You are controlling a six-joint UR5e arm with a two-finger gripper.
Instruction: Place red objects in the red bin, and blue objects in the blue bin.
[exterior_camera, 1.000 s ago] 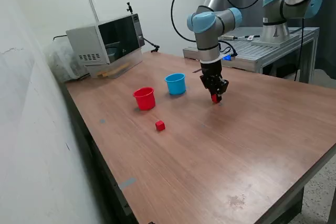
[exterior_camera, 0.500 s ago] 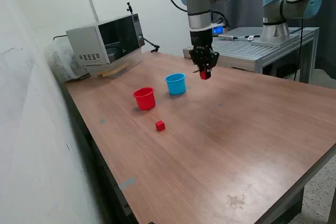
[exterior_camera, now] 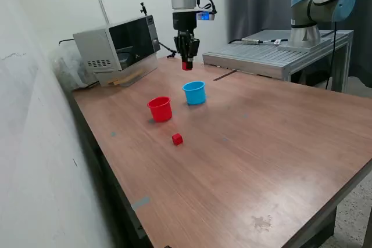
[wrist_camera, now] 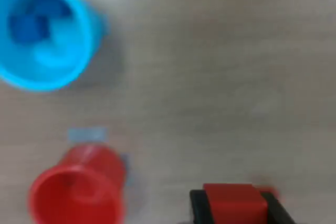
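Note:
My gripper [exterior_camera: 187,65] is shut on a tiny red cube [wrist_camera: 233,204] and holds it high above the table, behind the two cups. The red cup [exterior_camera: 160,109] stands on the table and looks empty in the wrist view [wrist_camera: 76,191]. The light-blue cup [exterior_camera: 195,93] stands beside it; in the wrist view [wrist_camera: 42,32] dark-blue cubes [wrist_camera: 29,22] lie inside it. A second red cube [exterior_camera: 177,139] lies on the table in front of the red cup.
A microwave [exterior_camera: 116,42] stands at the table's back, on the exterior view's left. A grey metal bench [exterior_camera: 279,56] with a second arm [exterior_camera: 317,4] stands behind the table. The table edge runs along the exterior view's left and front.
The gripper rose from the table with the red cube and moved toward the exterior view's left and back, past the blue cup. The cups and the other red cube have not moved.

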